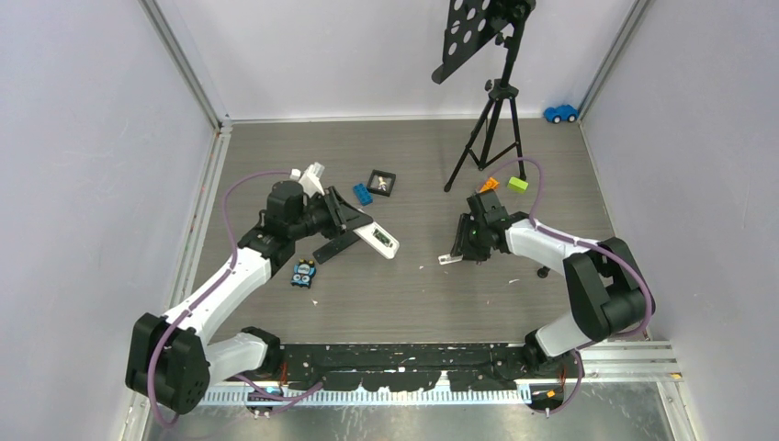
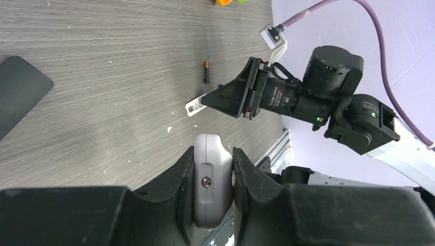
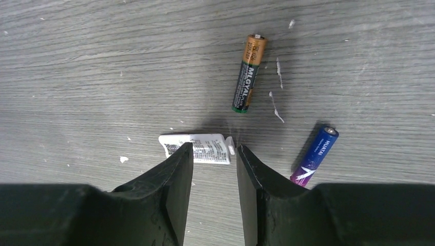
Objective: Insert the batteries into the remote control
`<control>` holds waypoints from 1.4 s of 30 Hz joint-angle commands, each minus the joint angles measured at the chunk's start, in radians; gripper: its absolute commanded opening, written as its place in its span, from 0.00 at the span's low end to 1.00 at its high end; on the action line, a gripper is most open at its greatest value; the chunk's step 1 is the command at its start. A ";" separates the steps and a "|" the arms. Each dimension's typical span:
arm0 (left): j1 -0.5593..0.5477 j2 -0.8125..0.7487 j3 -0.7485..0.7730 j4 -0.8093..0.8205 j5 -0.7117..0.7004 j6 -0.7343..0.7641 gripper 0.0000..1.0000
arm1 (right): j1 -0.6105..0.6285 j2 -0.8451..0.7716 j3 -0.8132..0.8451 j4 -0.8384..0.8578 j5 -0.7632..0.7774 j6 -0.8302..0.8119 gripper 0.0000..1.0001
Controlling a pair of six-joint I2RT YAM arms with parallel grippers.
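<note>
Batteries two: green battery (image 3: 249, 73), blue battery (image 3: 314, 155); one remote (image 2: 209, 179) in left pincer (image 2: 213, 155).

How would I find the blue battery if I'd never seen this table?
Look on the grey wood-grain table, right in front of the right gripper. Two batteries lie there, apart; the blue battery is the nearer one, beside a fingertip. It is blue and purple, while the other battery is gold and dark green.

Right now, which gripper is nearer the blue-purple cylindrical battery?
Right. The right gripper hovers beside the battery; the left gripper, clamping the white plastic remote, sits farther off.
</note>
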 commanded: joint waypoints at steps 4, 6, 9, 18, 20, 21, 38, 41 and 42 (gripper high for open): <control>0.000 0.009 0.011 0.094 0.041 -0.021 0.00 | -0.003 0.015 -0.005 0.026 0.032 -0.015 0.45; 0.000 0.009 0.010 0.096 0.041 -0.021 0.00 | -0.003 0.013 -0.006 0.026 0.045 -0.021 0.48; 0.000 0.010 0.008 0.096 0.041 -0.021 0.00 | -0.003 0.017 -0.005 0.034 0.044 -0.062 0.43; 0.000 0.018 0.010 0.108 0.060 -0.023 0.00 | -0.005 0.018 -0.012 0.043 0.014 -0.096 0.30; 0.000 0.018 0.009 0.109 0.060 -0.025 0.00 | -0.002 0.015 -0.010 0.036 0.001 -0.089 0.23; 0.000 0.016 0.007 0.111 0.061 -0.025 0.00 | -0.003 0.015 -0.008 0.033 -0.006 -0.085 0.18; 0.000 0.009 -0.020 0.143 0.044 -0.038 0.00 | -0.003 -0.153 -0.038 0.037 -0.079 0.001 0.01; 0.000 0.010 -0.026 0.150 0.042 -0.040 0.00 | -0.003 -0.180 -0.054 0.053 -0.080 0.024 0.00; 0.000 0.010 -0.029 0.152 0.042 -0.041 0.00 | -0.003 -0.188 -0.059 0.060 -0.085 0.031 0.00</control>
